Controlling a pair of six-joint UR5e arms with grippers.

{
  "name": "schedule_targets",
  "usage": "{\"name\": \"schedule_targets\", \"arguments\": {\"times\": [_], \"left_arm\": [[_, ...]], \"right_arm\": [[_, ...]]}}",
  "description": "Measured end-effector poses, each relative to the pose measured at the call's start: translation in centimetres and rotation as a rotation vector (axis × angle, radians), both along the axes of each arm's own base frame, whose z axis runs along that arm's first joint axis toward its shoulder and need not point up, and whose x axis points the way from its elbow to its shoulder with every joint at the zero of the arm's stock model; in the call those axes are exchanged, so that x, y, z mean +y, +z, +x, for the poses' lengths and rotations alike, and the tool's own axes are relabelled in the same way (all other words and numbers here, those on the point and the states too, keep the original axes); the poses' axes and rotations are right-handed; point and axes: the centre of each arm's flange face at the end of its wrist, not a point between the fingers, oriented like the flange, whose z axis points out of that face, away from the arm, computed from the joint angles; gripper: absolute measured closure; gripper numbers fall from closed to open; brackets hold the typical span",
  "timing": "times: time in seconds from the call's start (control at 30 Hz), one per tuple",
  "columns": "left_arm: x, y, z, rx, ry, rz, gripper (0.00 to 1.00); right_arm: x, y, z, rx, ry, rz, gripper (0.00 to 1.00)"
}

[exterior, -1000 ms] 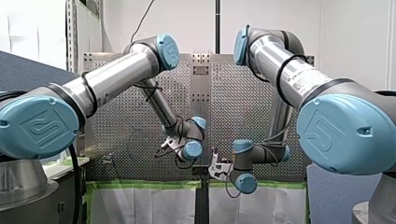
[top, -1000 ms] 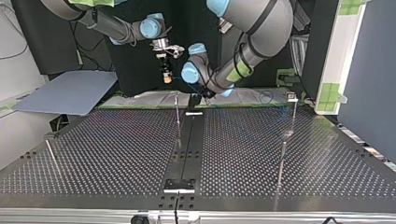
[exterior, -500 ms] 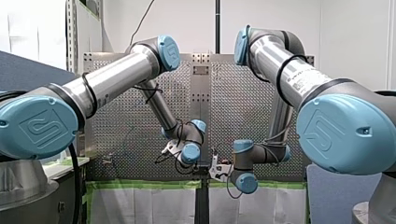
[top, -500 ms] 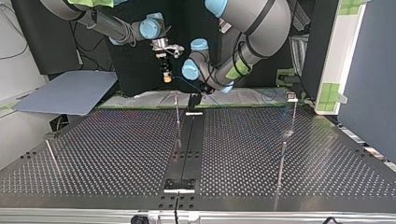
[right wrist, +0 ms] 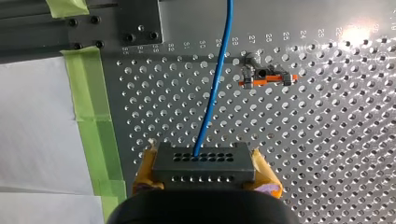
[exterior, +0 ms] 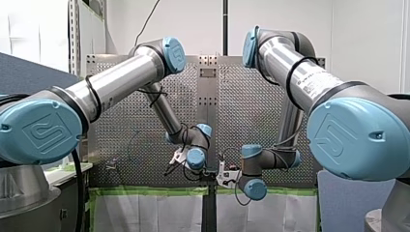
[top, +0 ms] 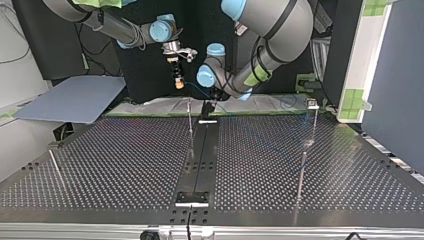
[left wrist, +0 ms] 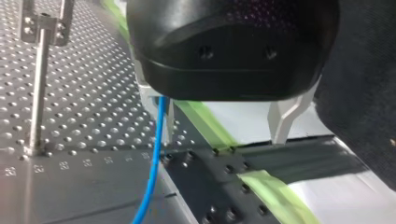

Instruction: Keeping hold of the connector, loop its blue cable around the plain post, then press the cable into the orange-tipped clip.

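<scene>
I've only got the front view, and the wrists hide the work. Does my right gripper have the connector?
Observer: Yes. The right wrist view shows the right gripper shut on the connector.
Operator: Is the cable in the clip yet?
Observer: No. The blue cable runs ahead of the connector and passes beside the orange-tipped clip, apart from it.
Operator: And my left gripper?
Observer: The left gripper is open. The cable hangs close by it, not gripped.
</scene>
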Motion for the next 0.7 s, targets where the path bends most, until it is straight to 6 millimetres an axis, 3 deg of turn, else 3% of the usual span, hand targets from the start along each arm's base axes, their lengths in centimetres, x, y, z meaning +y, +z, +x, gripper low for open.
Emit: {"name": "schedule_targets", "arguments": {"times": [0.33, 0.7], "left_arm": [[-0.06, -0.08, 1.04, 0.01, -0.03, -0.153, 0.0], [0.1, -0.8, 0.67, 0.071, -0.066, -0.295, 0.0]], "right_arm": [[-0.28, 0.0, -0.22, 0.008, -0.009, -0.002, 1.0], [-0.82, -0.03, -0.84, 0.017, -0.042, -0.005, 1.0]]}}
